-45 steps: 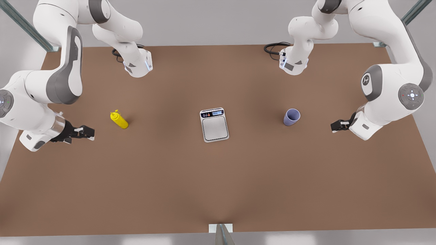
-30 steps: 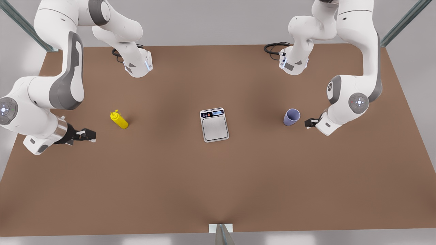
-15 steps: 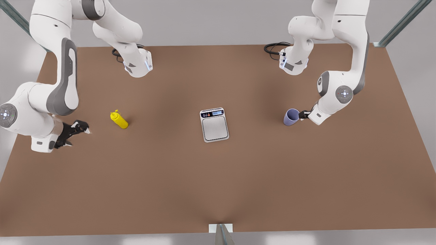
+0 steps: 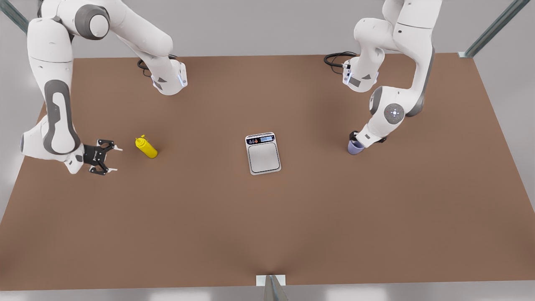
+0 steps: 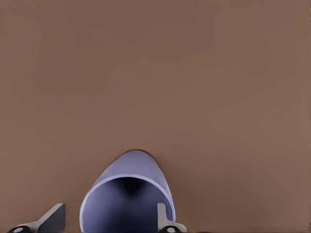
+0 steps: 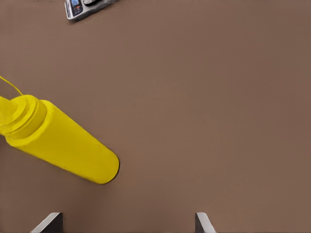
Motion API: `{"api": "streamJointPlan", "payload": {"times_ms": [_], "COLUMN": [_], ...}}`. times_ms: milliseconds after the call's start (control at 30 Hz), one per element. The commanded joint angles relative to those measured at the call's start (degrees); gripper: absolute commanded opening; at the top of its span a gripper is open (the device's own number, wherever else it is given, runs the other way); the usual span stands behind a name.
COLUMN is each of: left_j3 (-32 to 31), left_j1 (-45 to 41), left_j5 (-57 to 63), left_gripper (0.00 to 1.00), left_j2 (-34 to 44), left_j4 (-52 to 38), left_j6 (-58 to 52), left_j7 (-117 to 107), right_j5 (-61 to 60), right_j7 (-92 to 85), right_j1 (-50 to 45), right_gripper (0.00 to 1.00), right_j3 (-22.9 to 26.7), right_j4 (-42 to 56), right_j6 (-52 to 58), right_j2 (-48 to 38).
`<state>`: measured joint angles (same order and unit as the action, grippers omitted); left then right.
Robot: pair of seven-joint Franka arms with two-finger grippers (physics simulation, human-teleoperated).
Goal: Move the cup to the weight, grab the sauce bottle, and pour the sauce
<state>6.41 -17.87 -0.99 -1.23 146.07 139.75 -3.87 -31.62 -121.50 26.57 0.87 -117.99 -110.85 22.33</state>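
The lavender-blue cup [image 4: 353, 149] stands on the table at the front view's right. My left gripper [image 4: 356, 139] is right at its rim. In the left wrist view the left gripper [image 5: 108, 221] is open. One of its fingers [image 5: 52, 219] is outside the cup [image 5: 127, 191] and the other is at the rim. The yellow sauce bottle [image 4: 146, 147] stands at the front view's left. My right gripper [image 4: 116, 159] is open a short way from it, fingers pointing at it. The right wrist view shows the bottle [image 6: 63, 145] ahead of that gripper [image 6: 126, 222]. The scale [image 4: 263, 154] lies at the table's centre.
Both arm bases [image 4: 169, 79] [image 4: 359, 77] and their black cables sit at the far edge of the brown table [image 4: 267, 225]. A corner of the scale [image 6: 85, 7] shows far off in the right wrist view.
The left gripper travelled in from the front view's right and now reaches the cup's rim. The right arm turned its wrist, and its gripper now faces the bottle with the fingers spread.
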Motion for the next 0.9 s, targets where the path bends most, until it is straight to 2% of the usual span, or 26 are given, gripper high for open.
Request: {"api": "streamJointPlan", "payload": {"times_ms": [0,133,200,233,300,333,367,633,867], "left_j3": [0.0,0.1,0.1,0.2,0.0,0.0,0.1,0.1,0.3], "left_j1": [3.9,3.9,3.9,3.9,3.9,3.9,3.9,3.9,3.9], "left_j5": [0.0,0.1,0.0,0.0,-0.1,-0.1,-0.1,-0.1,-0.7], "left_gripper": [0.85,0.85,0.66,0.62,0.60,0.50,0.23,0.21,0.21], "left_j2": [0.0,-0.4,-2.6,-2.7,-3.3,-3.3,-3.3,-6.6,-8.2], "left_j4": [0.0,0.1,2.1,2.1,2.1,2.1,2.1,1.6,-1.5], "left_j6": [0.0,0.3,5.0,5.0,4.9,4.9,5.0,7.7,5.1], "left_j7": [0.0,0.3,0.3,0.2,0.1,0.0,0.1,0.5,0.0], "right_j5": [-0.2,-0.2,-0.2,-0.5,-1.9,-2.7,-2.7,-2.5,-2.3], "right_j7": [-0.7,-10.8,-15.0,-16.7,-18.9,-19.9,-21.1,-29.1,-29.3], "right_j1": [0.2,5.9,7.5,7.9,8.1,8.1,8.1,8.2,8.1], "right_gripper": [1.00,1.00,1.00,1.00,1.00,1.00,1.00,1.00,1.00], "right_j3": [0.0,0.0,-0.1,-0.1,-0.1,-0.1,-0.1,0.0,0.1], "right_j4": [-0.2,-0.3,0.0,0.3,0.8,0.8,0.8,0.9,1.1], "right_j6": [0.1,4.0,4.9,5.0,6.4,7.1,7.5,13.6,16.9], "right_j2": [0.1,2.9,5.4,6.8,9.0,9.5,9.8,10.8,11.6]}}
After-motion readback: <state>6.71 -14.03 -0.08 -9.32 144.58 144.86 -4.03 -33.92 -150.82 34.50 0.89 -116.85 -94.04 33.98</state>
